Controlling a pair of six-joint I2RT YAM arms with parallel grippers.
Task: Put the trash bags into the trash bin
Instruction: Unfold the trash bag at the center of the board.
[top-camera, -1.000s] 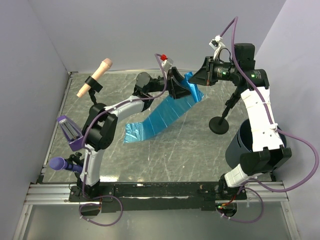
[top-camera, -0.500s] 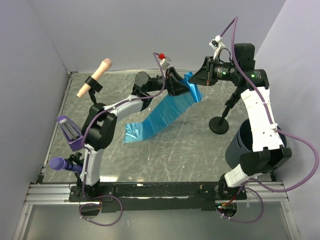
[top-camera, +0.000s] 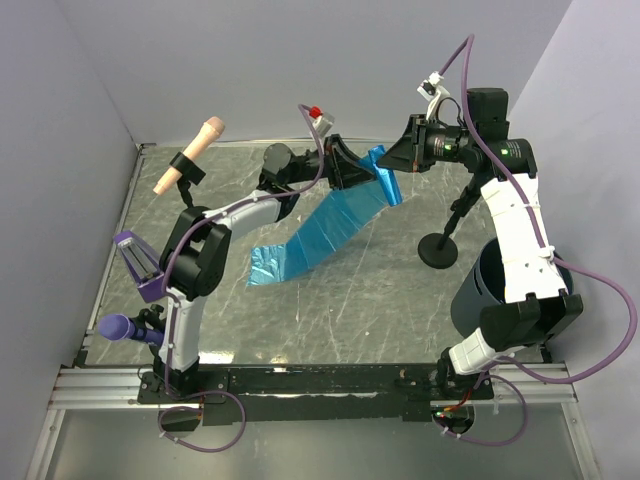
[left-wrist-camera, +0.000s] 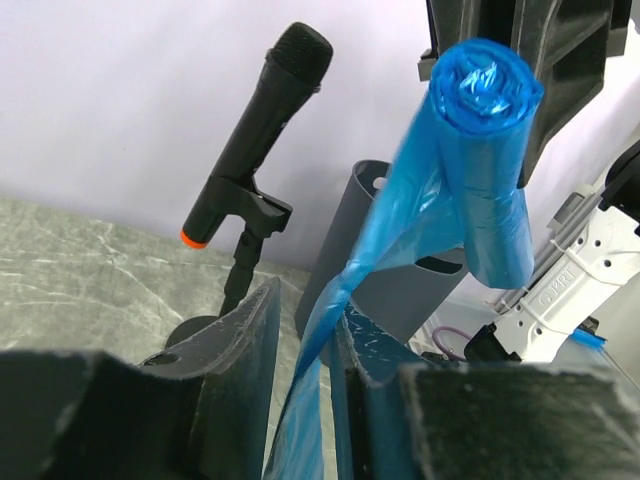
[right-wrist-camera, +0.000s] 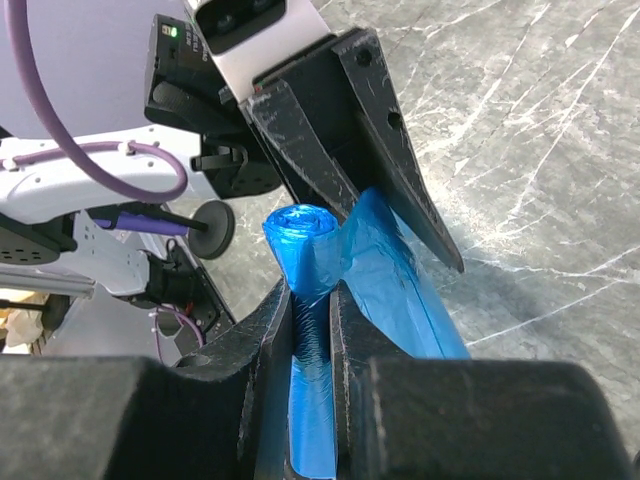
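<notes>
Right gripper (right-wrist-camera: 311, 300) clenched on tight blue roll of trash bags (right-wrist-camera: 305, 235) held aloft, left gripper (left-wrist-camera: 306, 345) with jaws close about the crinkly translucent sheet, grip unclear, only top view shows sheet trailing down to table (top-camera: 350, 310), trash bin (top-camera: 478, 290) at right.

Pale lavender walls (top-camera: 250, 60) enclose a scratched grey marbled tabletop (top-camera: 330, 320) under even light

Only one marking can be read; it stands on the white link of the right arm (left-wrist-camera: 568, 285), at the right side of the left wrist view; grey letters run slantwise along this part; they look like "I2RT", but the first two letters are not sharp; any other print is too small to read.
</notes>
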